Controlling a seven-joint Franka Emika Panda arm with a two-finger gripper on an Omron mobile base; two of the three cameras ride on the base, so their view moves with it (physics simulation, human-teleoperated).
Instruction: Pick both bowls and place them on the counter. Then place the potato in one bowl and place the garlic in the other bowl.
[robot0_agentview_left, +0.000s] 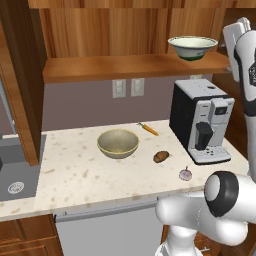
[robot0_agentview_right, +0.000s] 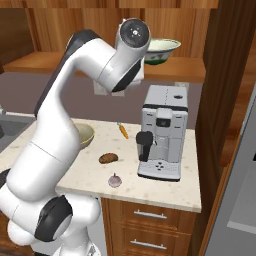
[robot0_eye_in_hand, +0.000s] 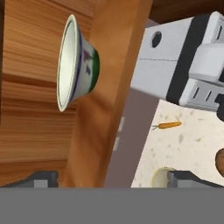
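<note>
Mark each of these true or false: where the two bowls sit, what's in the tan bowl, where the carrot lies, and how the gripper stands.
1. The cream bowl sits on the wooden shelf. True.
2. The tan-olive bowl holds the potato. False: the bowl is empty; the potato lies on the counter beside it.
3. The garlic lies on the counter in front of the coffee machine. True.
4. The carrot lies in the sink. False: it lies on the counter.
5. The gripper is shut on the cream bowl. False: it is open, holding nothing.
</note>
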